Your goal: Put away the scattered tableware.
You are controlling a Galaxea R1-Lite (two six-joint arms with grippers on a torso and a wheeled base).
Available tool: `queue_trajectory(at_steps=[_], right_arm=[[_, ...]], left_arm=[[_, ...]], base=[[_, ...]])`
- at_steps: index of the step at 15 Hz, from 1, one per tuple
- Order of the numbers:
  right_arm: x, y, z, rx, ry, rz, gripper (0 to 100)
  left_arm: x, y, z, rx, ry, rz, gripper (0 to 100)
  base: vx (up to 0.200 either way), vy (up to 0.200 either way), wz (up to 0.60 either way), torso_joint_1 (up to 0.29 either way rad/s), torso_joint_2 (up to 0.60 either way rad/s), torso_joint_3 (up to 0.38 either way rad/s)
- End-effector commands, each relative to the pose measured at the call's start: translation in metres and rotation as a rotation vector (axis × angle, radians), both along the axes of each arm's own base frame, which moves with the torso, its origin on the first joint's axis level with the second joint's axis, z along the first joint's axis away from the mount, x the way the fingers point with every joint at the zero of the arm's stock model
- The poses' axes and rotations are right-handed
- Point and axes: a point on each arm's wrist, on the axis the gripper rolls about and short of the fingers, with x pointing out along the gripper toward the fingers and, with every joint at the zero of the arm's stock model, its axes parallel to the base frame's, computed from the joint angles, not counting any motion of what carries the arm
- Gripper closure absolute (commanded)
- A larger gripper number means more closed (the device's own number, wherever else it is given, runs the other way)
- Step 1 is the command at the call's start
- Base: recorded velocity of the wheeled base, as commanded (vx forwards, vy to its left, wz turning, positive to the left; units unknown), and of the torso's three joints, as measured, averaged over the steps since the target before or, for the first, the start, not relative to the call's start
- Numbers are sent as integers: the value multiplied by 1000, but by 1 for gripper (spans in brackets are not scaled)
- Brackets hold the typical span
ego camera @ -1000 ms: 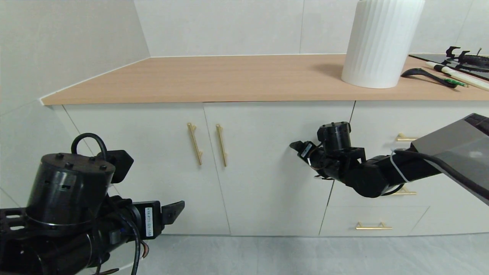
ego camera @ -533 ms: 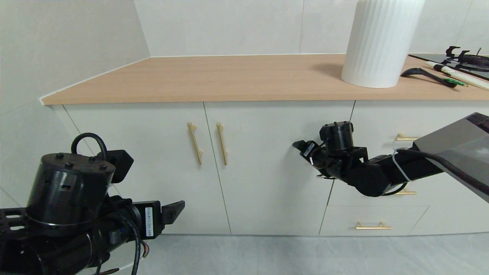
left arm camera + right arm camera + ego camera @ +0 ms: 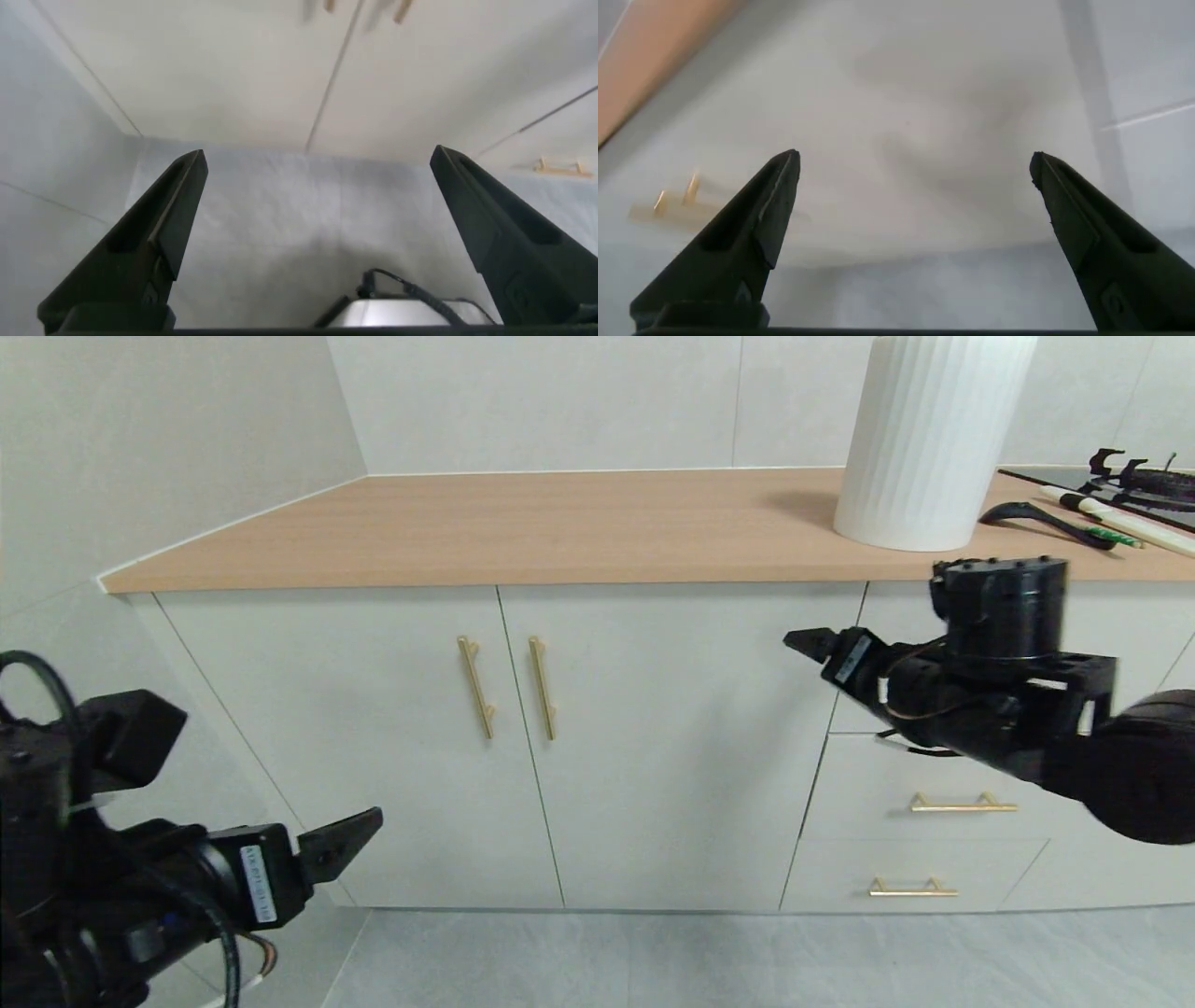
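Scattered tableware lies at the counter's far right: a black spoon point(image 3: 1044, 516) and a white utensil with green marks point(image 3: 1111, 525) beside it. A tall white ribbed container point(image 3: 932, 439) stands just to their left. My right gripper point(image 3: 807, 642) hangs in front of the cabinet face, below the counter edge under the container; it is open and empty point(image 3: 913, 161). My left gripper point(image 3: 355, 826) is low at the left, near the floor by the wall corner, also open with nothing between its fingers point(image 3: 318, 159).
The wooden counter point(image 3: 523, 527) runs the width of the head view, with a black stove grate point(image 3: 1144, 481) at its far right. Below are two cabinet doors with gold handles point(image 3: 476, 686) and drawers with gold handles point(image 3: 963, 802). A tiled wall closes the left side.
My right arm has risen and swung right, nearer the camera. My left arm has risen slightly and moved left. The tableware and container have not moved.
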Motion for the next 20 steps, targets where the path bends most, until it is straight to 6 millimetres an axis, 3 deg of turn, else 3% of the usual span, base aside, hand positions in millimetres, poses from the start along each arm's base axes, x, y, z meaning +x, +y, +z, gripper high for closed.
queue_trajectory(at_steps=[1, 4, 7, 9, 11, 14, 16, 20], right_arm=[[-104, -55, 21, -189, -136, 10, 0], [-163, -101, 19, -345, -231, -68, 0], [-245, -136, 18, -423, -298, -111, 0], [-287, -152, 1, -513, -303, -143, 0], [-314, -158, -11, -565, -317, -219, 0], [-339, -159, -31, -605, -354, -323, 0], [-338, -159, -50, -634, -292, -379, 0], [-343, -158, -51, -652, -237, -624, 0]], left_arm=[[-58, 37, -1, 17, -158, 9, 0], [-98, 60, 2, 47, -293, 36, 0], [-136, 78, -11, 91, -370, 114, 0], [-152, 83, -25, 109, -377, 185, 0], [-164, 85, -38, 121, -397, 212, 0], [-174, 85, -61, 163, -421, 277, 0], [-173, 84, -65, 136, -408, 320, 0], [-179, 79, -68, 153, -447, 450, 0]], base=[[0, 0, 0, 0, 0, 0], [0, 0, 0, 0, 0, 0], [0, 0, 0, 0, 0, 0], [0, 0, 0, 0, 0, 0], [0, 0, 0, 0, 0, 0], [0, 0, 0, 0, 0, 0], [0, 0, 0, 0, 0, 0], [0, 0, 0, 0, 0, 0]])
